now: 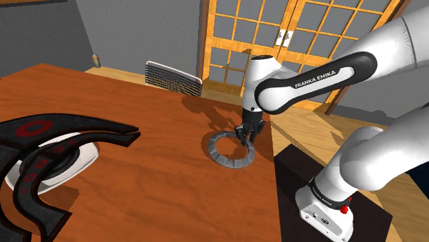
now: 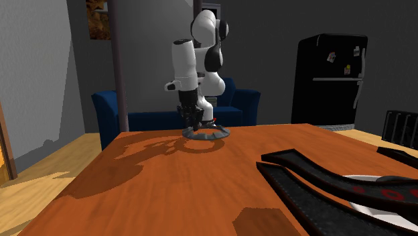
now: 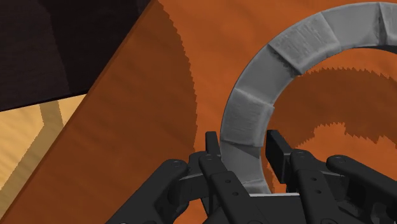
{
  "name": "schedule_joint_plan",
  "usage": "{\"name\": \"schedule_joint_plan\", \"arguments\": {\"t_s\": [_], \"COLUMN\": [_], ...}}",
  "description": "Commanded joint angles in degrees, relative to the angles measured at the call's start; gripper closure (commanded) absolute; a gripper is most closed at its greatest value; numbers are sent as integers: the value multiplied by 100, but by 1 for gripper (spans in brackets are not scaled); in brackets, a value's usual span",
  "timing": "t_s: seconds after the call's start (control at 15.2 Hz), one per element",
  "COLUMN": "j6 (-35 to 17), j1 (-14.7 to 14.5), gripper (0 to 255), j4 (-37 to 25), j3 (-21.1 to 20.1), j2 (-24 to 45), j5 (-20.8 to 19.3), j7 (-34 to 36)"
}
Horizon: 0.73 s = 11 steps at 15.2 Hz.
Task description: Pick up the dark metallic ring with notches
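The task's thing, a grey segmented ring with notched seams (image 1: 232, 163), is found lying flat on the reddish-brown wooden table (image 1: 137, 103), towards the table's edge nearest the stand. In the shoulder view the all-black two-finger gripper (image 1: 247, 135) is seen lowered onto the ring at about one o'clock of its circle. That stretch of band is nearest the arm, so it is probably taken for the shortest reach.

In the wrist view the band is straddled by the fingers (image 3: 213, 146), one inside the hoop and one outside. They appear pressed against both faces, so the ring is judged clamped but not yet lifted.

The band under the gripper (image 3: 243, 143) is covered by the hand, and the ring (image 3: 299, 48) is cut off at the frame. In the second exterior view the gripper (image 2: 194, 124) hides part of the ring (image 2: 206, 134), and contact with the table cannot be confirmed.
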<state>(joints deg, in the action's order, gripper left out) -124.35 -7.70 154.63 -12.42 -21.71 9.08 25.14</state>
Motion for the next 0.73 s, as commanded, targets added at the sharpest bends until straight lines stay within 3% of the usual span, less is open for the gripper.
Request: {"name": "schedule_joint_plan", "arguments": {"t_s": [0.0,0.66], "j6": [211,973], "j1": [4,4], "gripper": [255,255], "j4": [-79,-439], "j3": [25,96], "j2": [-130,-534], "j5": [-9,-39], "j7": [-7,5]}}
